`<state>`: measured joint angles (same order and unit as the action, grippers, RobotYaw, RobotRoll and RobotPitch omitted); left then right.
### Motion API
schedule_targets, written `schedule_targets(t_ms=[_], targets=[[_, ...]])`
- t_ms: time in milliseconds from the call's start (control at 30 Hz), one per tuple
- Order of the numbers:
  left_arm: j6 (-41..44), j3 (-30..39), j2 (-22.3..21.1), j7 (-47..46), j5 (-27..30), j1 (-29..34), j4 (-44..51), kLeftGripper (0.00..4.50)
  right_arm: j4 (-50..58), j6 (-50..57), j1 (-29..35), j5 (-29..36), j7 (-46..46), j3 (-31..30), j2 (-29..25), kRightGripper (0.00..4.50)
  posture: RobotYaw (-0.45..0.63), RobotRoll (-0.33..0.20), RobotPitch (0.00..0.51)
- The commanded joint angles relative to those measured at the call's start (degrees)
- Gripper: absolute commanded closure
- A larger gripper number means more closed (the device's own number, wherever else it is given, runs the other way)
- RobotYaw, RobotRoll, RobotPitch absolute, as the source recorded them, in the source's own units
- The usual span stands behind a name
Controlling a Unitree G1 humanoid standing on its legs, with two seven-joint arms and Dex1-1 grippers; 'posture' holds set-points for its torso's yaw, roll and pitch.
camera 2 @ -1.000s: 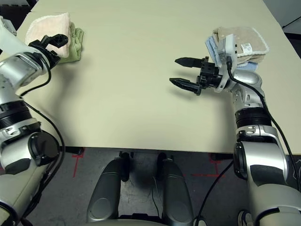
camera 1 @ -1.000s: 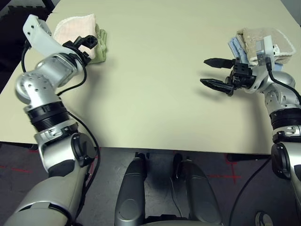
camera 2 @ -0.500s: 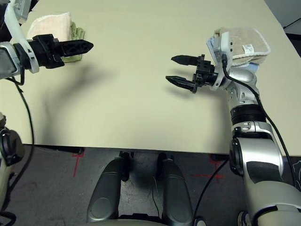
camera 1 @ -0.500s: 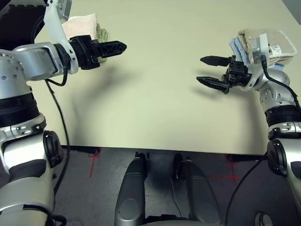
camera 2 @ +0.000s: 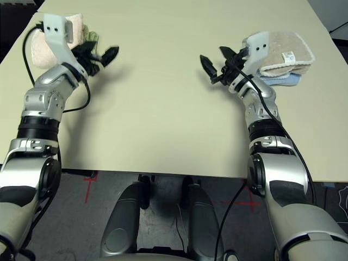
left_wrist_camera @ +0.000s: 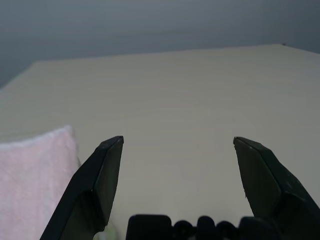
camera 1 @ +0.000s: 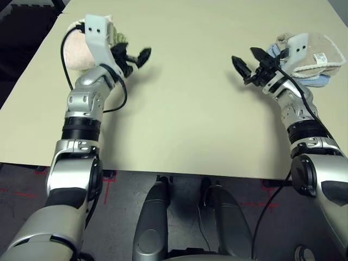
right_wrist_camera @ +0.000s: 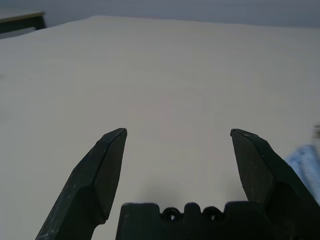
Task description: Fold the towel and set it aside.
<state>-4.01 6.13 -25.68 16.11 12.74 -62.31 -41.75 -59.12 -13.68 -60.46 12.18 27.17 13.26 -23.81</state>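
Both your left claw (camera 1: pixel 137 56) and right claw (camera 2: pixel 216 64) gape wide and empty above the bench (camera 1: pixel 185 103), so expect the towel (camera 1: pixel 75 53), folded at ten o'clock beside the left claw, to be light and floppy—pinch its corded edge—with both forearms stretched forward, wrists angled slightly upward.

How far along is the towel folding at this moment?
Looks done: the pink towel lies folded at the table's far left, on a green towel. In hand: nothing; the left gripper and right gripper are open and empty. Left: seemingly nothing.
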Motion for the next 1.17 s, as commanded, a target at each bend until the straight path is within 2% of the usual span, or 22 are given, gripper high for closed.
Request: schedule_targets(t_ms=[33, 300, 533, 900, 1167], targets=[[-5.1, 2.2, 0.8, -3.1, -1.9, 1.8, -5.1, 0.04, -3.8, 0.1, 0.7, -0.8, -4.9, 1.8, -2.7, 0.00, 0.03, 0.000, 0.241], [-6.8, 4.4, 3.0, -3.0, -2.0, 5.2, -7.5, 0.04, -5.5, -0.7, 2.5, 0.1, -5.6, 3.1, -2.5, 0.00, 0.02, 0.000, 0.247], [-9.6, 5.5, 1.2, -3.4, -3.4, 6.8, -9.0, 0.04, -5.4, -2.8, 3.3, 0.4, -4.9, 4.1, -2.1, 0.00, 0.01, 0.000, 0.251], [-12.8, 6.4, -1.2, -6.0, -5.7, 7.6, -10.1, 0.04, -5.3, -5.2, 3.8, -0.2, -8.7, 4.4, -1.9, 0.00, -0.01, 0.000, 0.248], [-13.2, 6.5, -0.8, -6.4, -6.2, 7.8, -11.7, 0.04, -5.2, -4.9, 3.3, -0.4, -9.1, 3.9, -1.0, 0.00, -0.01, 0.000, 0.251]])
